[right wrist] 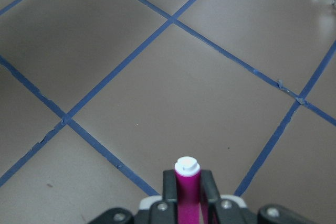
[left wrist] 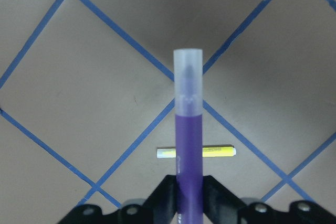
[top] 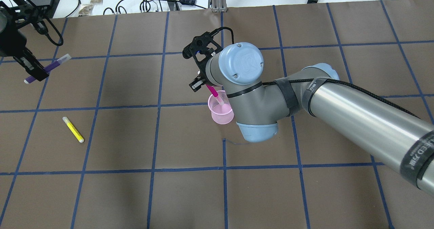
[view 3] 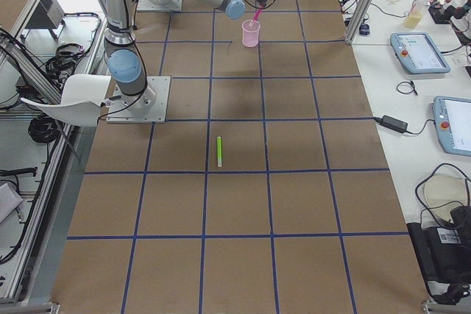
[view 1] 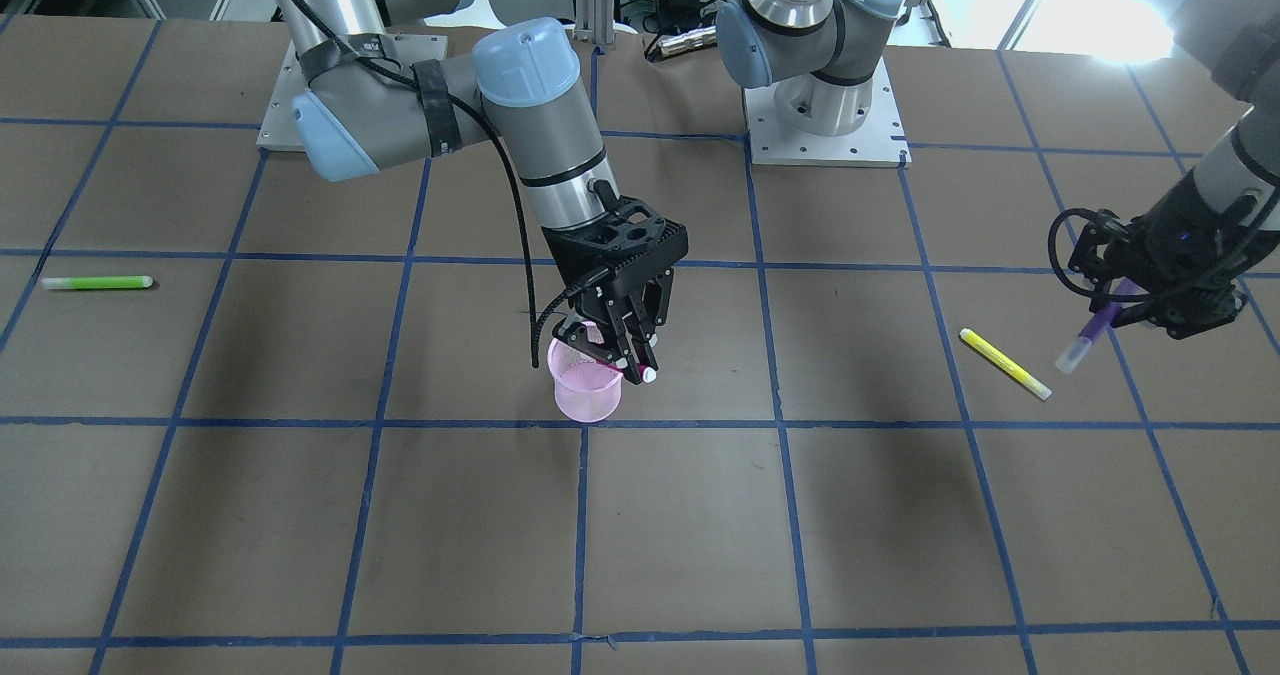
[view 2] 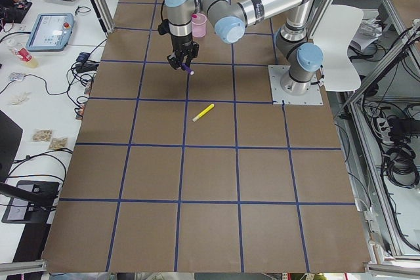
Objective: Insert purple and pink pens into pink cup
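Note:
The translucent pink cup (view 1: 585,395) stands upright near the table's middle; it also shows in the overhead view (top: 222,115). My right gripper (view 1: 618,355) is just above it, shut on the pink pen (top: 213,92). The pen is tilted and its lower end dips into the cup's mouth. The right wrist view shows the pen's white end (right wrist: 187,167) between the fingers. My left gripper (top: 34,71) is far off at the table's left side, shut on the purple pen (top: 52,66) and holding it above the table. The pen's clear cap sticks out in the left wrist view (left wrist: 188,87).
A yellow pen (top: 73,130) lies on the table near the left gripper and also shows in the front-facing view (view 1: 1005,363). A green pen (view 1: 97,282) lies far out on the robot's right side. Both arm bases stand at the table's back edge.

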`<action>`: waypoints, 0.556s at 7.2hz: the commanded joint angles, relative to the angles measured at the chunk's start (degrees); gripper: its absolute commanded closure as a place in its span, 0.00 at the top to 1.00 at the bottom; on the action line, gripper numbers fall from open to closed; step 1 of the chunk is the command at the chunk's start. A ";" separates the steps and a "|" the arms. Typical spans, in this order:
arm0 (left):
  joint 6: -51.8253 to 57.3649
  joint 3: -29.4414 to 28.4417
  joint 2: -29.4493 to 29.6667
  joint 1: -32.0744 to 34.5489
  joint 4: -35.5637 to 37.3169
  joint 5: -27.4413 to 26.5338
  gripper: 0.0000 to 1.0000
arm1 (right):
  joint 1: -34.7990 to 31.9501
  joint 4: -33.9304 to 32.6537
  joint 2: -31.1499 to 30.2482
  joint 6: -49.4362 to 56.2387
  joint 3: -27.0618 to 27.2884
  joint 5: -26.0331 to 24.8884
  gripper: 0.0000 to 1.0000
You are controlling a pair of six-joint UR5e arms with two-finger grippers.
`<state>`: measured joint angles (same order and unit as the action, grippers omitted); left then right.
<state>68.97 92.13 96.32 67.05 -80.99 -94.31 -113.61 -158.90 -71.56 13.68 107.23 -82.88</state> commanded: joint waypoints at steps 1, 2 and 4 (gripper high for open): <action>-5.94 0.15 -1.66 3.07 -2.51 -0.08 0.00 | 0.14 0.26 0.28 -2.25 0.35 -0.09 0.59; -8.31 -0.02 -1.84 5.96 -3.12 -1.91 0.00 | 0.66 0.61 0.28 -2.69 0.08 -0.09 0.87; -15.22 -0.20 -2.37 13.16 -3.12 -5.16 0.00 | 7.39 8.72 -2.60 -3.84 -1.49 1.14 1.00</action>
<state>58.58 92.00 94.17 76.33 -83.93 -97.74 -110.29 -155.74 -72.37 10.09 106.74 -82.39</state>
